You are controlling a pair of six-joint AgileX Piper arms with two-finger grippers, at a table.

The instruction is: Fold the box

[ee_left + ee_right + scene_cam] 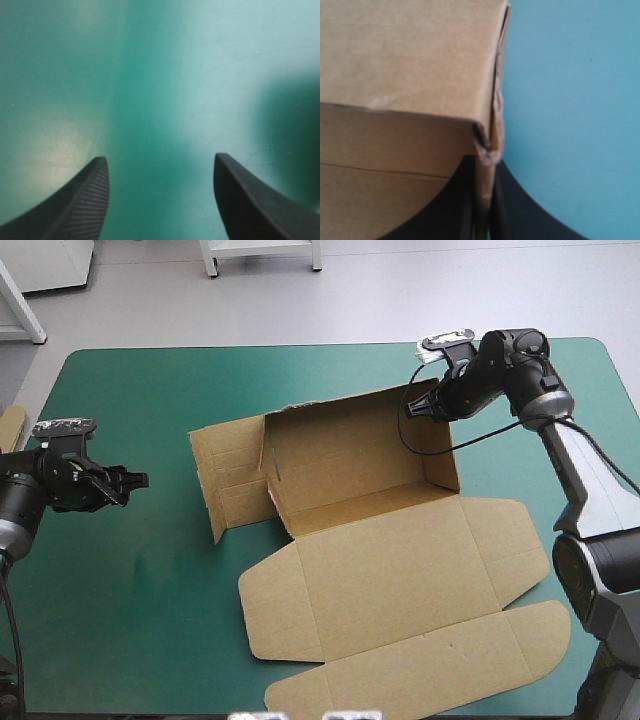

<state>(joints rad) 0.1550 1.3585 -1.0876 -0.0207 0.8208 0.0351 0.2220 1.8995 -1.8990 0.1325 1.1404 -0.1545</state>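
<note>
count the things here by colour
brown: 2, box and board edge
black: 2, left gripper and right gripper
teal-green: 1, cover
total: 5

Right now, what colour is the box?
The box is plain brown, clearest in the high view.

The box (350,480) is a cut sheet of brown board, and it is only partly made. Its back wall and right wall stand up and meet at the far right corner (that corner looks a bit crushed). The left wall leans out, not tucked in. The big lid (400,580) lies flat toward the near edge of the teal-green cover (150,570), its flaps spread out.
</note>
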